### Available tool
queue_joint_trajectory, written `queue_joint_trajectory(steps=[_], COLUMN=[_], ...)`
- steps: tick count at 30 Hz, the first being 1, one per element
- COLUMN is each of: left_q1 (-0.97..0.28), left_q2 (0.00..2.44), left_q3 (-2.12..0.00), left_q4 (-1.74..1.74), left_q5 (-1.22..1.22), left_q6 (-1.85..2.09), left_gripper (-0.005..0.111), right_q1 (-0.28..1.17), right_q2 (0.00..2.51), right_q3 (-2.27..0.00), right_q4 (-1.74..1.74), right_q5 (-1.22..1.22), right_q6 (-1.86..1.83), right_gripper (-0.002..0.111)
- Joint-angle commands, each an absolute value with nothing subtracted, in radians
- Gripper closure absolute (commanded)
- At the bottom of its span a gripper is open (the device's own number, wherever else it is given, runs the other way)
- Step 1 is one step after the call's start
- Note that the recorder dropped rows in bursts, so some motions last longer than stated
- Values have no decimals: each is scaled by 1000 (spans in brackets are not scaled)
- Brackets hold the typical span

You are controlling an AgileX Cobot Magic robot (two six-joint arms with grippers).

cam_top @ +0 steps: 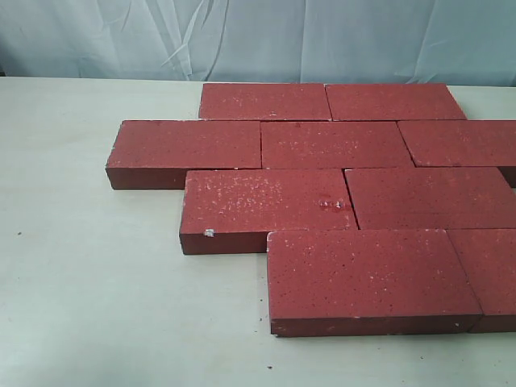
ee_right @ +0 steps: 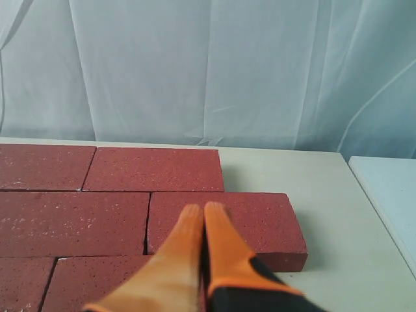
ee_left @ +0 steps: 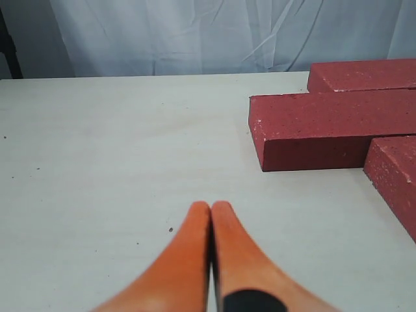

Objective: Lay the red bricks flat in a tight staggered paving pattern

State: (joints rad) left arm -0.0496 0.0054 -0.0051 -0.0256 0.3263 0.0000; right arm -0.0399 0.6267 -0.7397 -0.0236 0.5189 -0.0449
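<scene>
The left gripper (ee_left: 209, 208) is clenched: its two tapered orange fingers (ee_left: 185, 253) press together along their length with nothing between them. It hangs over a bare stretch of the pale cream table (ee_left: 117, 149), well apart from the red bricks (ee_left: 325, 130). These are flat rectangular paving blocks of rough dark red material with fine pale speckles, and three of them show stepped ends in the left wrist view.

The right gripper (ee_right: 203, 209) is also closed tight, its orange fingers (ee_right: 227, 253) meeting tip to tip and holding nothing. Its tips sit in front of the outermost brick (ee_right: 260, 218) of one row; they are well clear of its top face. Beyond that brick another row lies edge to edge with offset joints. Past the table hangs a wrinkled white cloth backdrop (ee_right: 195, 71).

In the exterior view nine bricks lie flat in four rows, filling the middle and right of the frame. The far row (cam_top: 266, 101), upper centre, has two bricks. The second row (cam_top: 334, 145) has three and reaches furthest left. The third row (cam_top: 266, 201) has two, and its left brick has a small white chip (cam_top: 209, 233) at a near corner. The nearest row (cam_top: 375, 278), lower right, has two, the right one cut by the frame edge. Joints are shifted from row to row, and only thin seams separate the bricks.
</scene>
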Motion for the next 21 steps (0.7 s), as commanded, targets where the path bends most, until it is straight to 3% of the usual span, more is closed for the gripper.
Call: queue_joint_trajectory(steps=[1,21], left_q1=[-50,-50], left_q2=[0,0], left_q3=[0,0], left_q4=[-26,-26], left_q5=[310,312], left_q6=[0,5], left_gripper=[107,107], right_q1=[-46,-46], right_q2=[621,613], right_q3=[-734,-734], right_q4=[-25,-53], right_q5=[513,513], right_q6=[-48,-52], right_gripper=[109,109])
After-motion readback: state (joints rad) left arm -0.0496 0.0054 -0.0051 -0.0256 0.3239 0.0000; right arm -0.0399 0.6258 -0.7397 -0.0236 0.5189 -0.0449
